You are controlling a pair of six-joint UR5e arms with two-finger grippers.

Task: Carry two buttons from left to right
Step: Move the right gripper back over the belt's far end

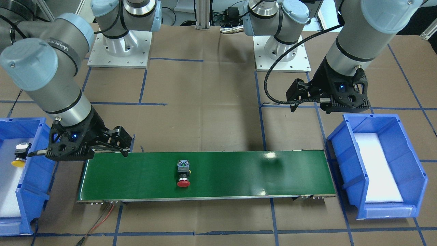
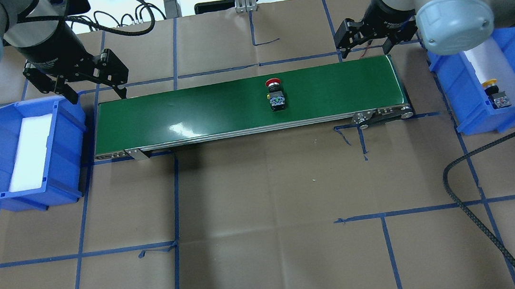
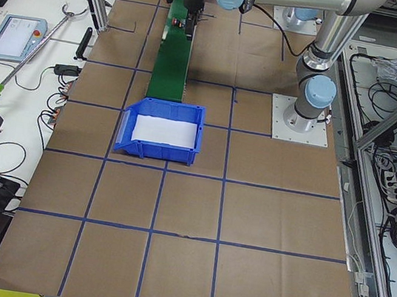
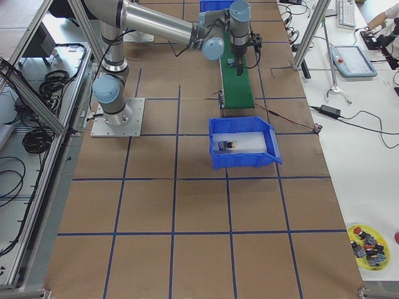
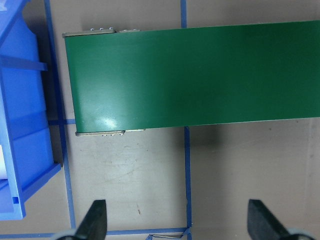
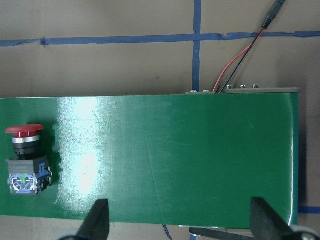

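Observation:
The red-capped button (image 2: 275,95) lies on its side on the green conveyor belt (image 2: 215,110), right of the middle; it also shows in the front view (image 1: 183,174) and at the left of the right wrist view (image 6: 26,160). The yellow-capped button (image 2: 496,93) lies in the blue bin on the right (image 2: 479,116), also seen in the front view (image 1: 19,155). My right gripper (image 2: 365,49) is open and empty above the belt's right end. My left gripper (image 2: 96,92) is open and empty above the belt's left end.
A blue bin (image 2: 69,150) with a white foam liner stands at the belt's left end and holds no button. A black cable (image 2: 480,217) crosses the near right of the table. A yellow dish (image 4: 368,246) with several spare buttons sits off the table.

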